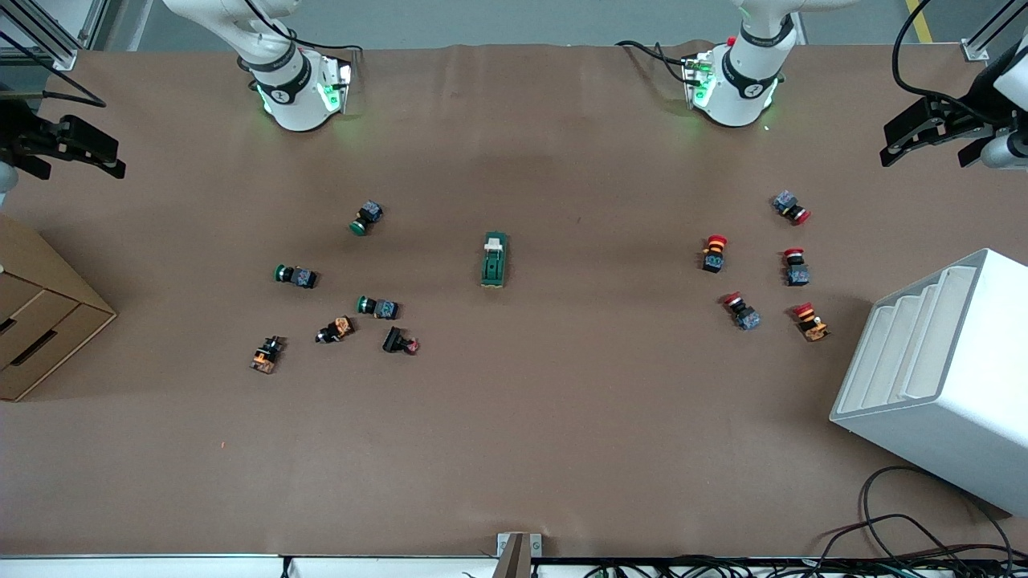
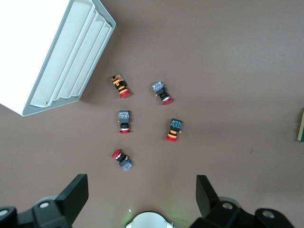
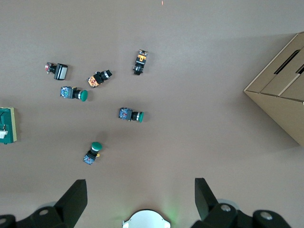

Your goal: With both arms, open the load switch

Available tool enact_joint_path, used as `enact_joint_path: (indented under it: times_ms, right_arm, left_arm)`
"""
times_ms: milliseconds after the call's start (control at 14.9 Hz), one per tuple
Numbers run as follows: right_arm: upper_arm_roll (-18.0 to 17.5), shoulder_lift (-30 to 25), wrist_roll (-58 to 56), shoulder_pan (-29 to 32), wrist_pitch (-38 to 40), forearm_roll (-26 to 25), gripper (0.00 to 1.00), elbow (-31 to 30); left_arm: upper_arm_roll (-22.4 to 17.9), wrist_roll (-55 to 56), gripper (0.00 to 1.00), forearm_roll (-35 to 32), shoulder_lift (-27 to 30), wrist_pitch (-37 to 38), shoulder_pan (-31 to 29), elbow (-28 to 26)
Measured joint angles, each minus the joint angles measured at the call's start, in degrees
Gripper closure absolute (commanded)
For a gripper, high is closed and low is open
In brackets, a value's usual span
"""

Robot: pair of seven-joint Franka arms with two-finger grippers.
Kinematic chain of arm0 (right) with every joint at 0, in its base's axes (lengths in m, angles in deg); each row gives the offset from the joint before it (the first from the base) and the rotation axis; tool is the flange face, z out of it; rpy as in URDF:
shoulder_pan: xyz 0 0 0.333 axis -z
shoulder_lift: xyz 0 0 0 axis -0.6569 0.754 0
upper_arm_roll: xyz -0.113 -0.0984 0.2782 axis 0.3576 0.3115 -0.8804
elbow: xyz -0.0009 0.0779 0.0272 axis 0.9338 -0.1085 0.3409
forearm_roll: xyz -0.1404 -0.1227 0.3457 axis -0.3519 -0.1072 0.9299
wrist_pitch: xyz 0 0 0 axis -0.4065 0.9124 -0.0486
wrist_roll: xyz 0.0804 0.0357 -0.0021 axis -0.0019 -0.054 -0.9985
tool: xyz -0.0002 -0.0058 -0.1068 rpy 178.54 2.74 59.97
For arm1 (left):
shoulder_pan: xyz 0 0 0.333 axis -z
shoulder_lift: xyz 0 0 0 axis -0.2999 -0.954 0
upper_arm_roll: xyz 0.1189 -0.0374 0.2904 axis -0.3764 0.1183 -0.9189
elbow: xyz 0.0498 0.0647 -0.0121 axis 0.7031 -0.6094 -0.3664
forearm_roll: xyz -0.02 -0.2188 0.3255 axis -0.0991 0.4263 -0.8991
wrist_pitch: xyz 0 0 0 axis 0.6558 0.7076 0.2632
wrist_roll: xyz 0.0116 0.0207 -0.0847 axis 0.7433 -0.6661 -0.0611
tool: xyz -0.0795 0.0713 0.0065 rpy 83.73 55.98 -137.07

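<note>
The load switch is a dark green block with a cream piece at the end toward the arms' bases. It lies alone mid-table, and its edge shows in the left wrist view and the right wrist view. My left gripper hangs open and empty over the left arm's end of the table, its jaws spread wide above bare table by the red-capped buttons. My right gripper hangs open and empty over the right arm's end, jaws wide. Neither touches the switch.
Several red-capped push buttons lie toward the left arm's end and several green-capped and other buttons toward the right arm's end. A white tiered bin and a cardboard drawer box stand at the table's two ends.
</note>
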Motion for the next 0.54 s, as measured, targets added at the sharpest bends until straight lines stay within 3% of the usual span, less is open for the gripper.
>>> enact_joint_path:
  times_ms: [537]
  right_arm:
    - [0.29,-1.16,0.02,0.00,0.54,0.04,0.00,-0.56]
  left_arm:
    - [0.39,0.00,0.00,0.00,-1.45,-4.31,0.44,0.22]
